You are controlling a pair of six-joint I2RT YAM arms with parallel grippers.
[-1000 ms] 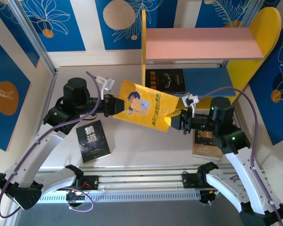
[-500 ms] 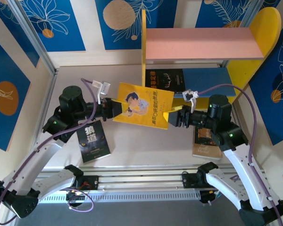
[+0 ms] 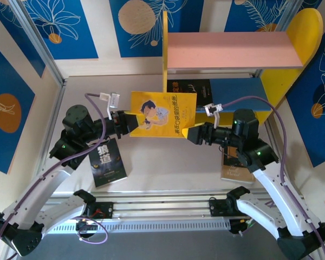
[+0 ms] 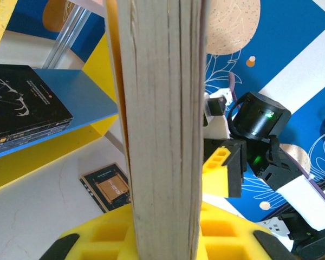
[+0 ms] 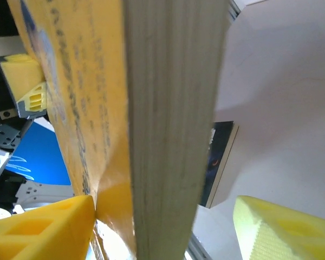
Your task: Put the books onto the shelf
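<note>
Several dark books [image 3: 189, 92] already lie on the shelf's [image 3: 235, 50] blue lower board. From above, the yellow book [image 3: 162, 114], cartoon cover up, hangs over the desk [image 3: 168, 160] just before the shelf. A black book [image 3: 107, 162] and a brown book [image 3: 232, 172] wait below. Left wrist view: the left fingers [image 4: 97, 238] pinch its pale page edge. Right wrist view: the right fingers [image 5: 281, 227] bracket it (one pad stands clear).

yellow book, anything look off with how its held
Slightly. The yellow book hangs in the air between both grippers; the left gripper clamps it, but one right gripper finger stands clear of the pages.
</note>
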